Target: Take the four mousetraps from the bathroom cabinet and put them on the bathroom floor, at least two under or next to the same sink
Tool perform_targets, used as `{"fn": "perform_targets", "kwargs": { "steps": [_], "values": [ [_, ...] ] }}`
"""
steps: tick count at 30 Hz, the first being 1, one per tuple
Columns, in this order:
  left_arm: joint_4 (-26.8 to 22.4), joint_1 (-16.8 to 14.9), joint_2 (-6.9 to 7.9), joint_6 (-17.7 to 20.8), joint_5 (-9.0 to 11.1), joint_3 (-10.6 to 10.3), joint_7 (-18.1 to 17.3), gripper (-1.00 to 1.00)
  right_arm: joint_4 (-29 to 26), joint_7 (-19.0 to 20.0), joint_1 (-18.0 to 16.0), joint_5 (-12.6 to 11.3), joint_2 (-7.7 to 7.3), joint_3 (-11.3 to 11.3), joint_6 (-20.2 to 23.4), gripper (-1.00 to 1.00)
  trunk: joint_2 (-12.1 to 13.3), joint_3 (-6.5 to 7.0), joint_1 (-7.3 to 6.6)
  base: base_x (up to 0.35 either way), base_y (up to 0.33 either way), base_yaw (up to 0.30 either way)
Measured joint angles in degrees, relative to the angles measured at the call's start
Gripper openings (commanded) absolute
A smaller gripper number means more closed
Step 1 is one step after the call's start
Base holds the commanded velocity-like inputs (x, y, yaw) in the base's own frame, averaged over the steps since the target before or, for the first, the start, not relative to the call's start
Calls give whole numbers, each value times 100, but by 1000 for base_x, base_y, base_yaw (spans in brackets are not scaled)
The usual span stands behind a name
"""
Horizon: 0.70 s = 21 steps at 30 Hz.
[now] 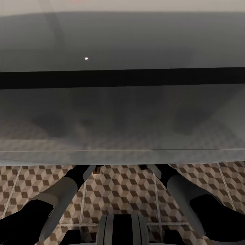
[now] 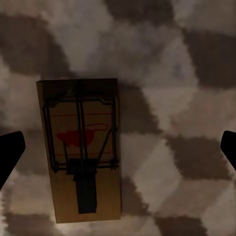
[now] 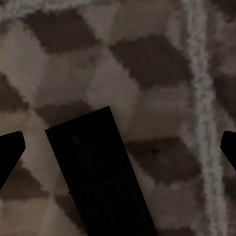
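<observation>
A tan mousetrap (image 2: 83, 152) with dark wire and a red mark lies flat on the cube-patterned bathroom floor (image 2: 167, 73). My left gripper (image 2: 118, 150) hovers open above it, and its dark fingertips (image 2: 10, 152) are apart from the board. A second mousetrap (image 3: 98, 172) lies flat on the floor in deep shadow, looking almost black. Over it my right gripper (image 3: 118, 150) is open and holds nothing. In the head view both forearms, left (image 1: 64, 194) and right (image 1: 183, 194), reach forward under a wide pale grey body (image 1: 122, 129). A small tan corner (image 1: 98, 169) shows at its near edge.
The grey body spans the whole width of the head view, with a dark band (image 1: 122, 79) across it; I cannot tell whether it is the sink's vanity. Patterned tiles (image 1: 122, 190) with pale grout lines lie between my arms. My trunk (image 1: 122, 229) is at the bottom centre.
</observation>
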Motion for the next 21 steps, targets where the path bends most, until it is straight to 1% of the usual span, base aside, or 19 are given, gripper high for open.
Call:
{"fn": "perform_targets", "kwargs": {
  "steps": [21],
  "values": [
    [-9,4,-4,-7,21,16,46,100,-3,0,1,4,0,-4,-3,100,0,0,0,0,0,0]
  ]
}}
